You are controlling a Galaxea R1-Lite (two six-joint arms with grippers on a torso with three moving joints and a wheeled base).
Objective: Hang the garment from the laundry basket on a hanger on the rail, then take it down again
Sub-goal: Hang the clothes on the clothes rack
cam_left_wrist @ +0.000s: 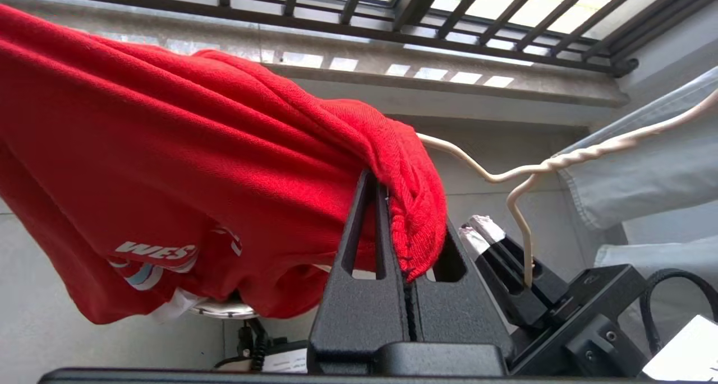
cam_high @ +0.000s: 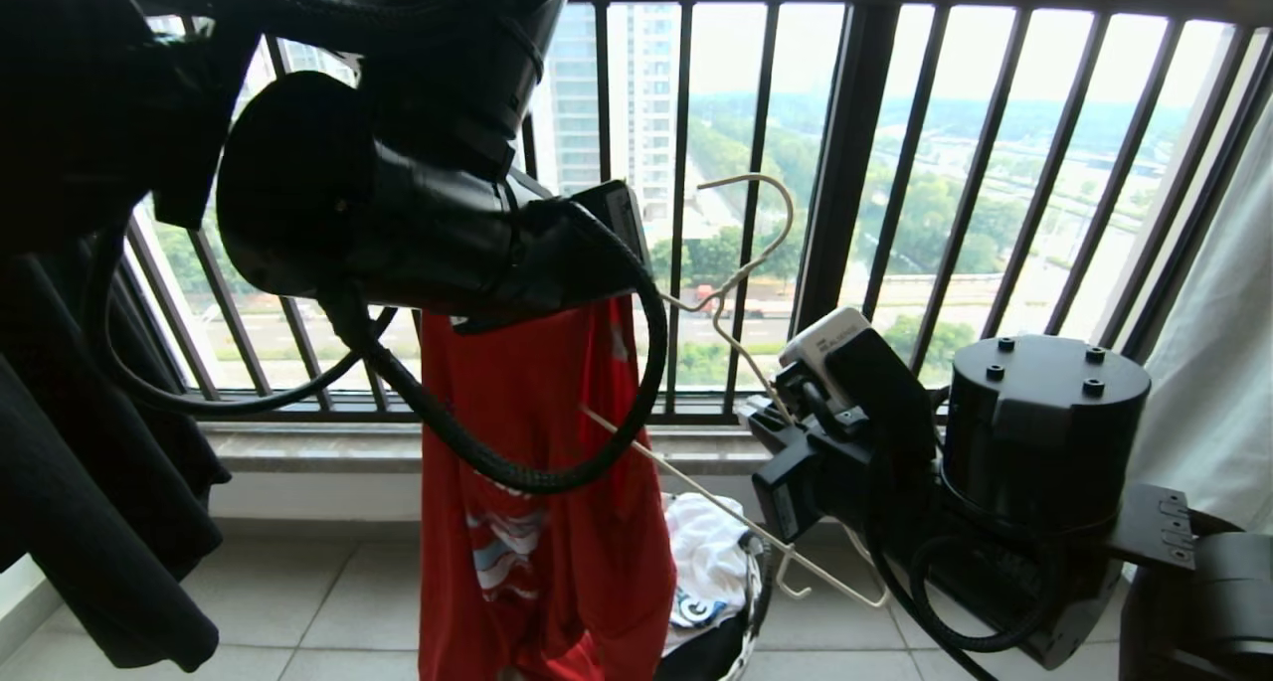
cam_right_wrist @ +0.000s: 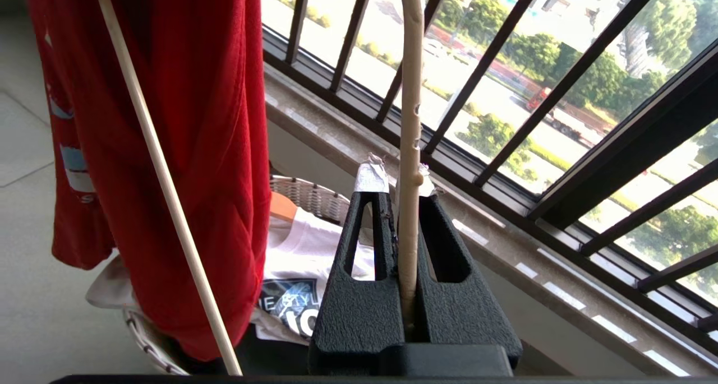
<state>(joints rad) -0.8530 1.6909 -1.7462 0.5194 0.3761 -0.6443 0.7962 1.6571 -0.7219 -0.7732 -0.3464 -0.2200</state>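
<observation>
The red garment [cam_high: 537,482] hangs down the middle, its printed chest low. My left gripper [cam_left_wrist: 392,199] is shut on a bunched edge of the garment [cam_left_wrist: 196,148]; in the head view my own left arm hides it. My right gripper [cam_high: 776,403] is shut on one shoulder of the cream wire hanger [cam_high: 786,209], held hook-up beside the garment. In the right wrist view this shoulder of the hanger [cam_right_wrist: 409,120] stands between the shut fingers of the right gripper [cam_right_wrist: 399,176]. One hanger shoulder disappears under the red cloth. The laundry basket [cam_high: 758,582] stands on the floor below. The rail is out of view.
A white shirt [cam_right_wrist: 297,249] with blue print lies in the basket [cam_right_wrist: 308,196]. The black barred railing [cam_high: 845,164] and a stone sill [cam_high: 328,442] close off the front. Dark clothing [cam_high: 90,482] hangs at the left, pale cloth [cam_high: 1213,363] at the right.
</observation>
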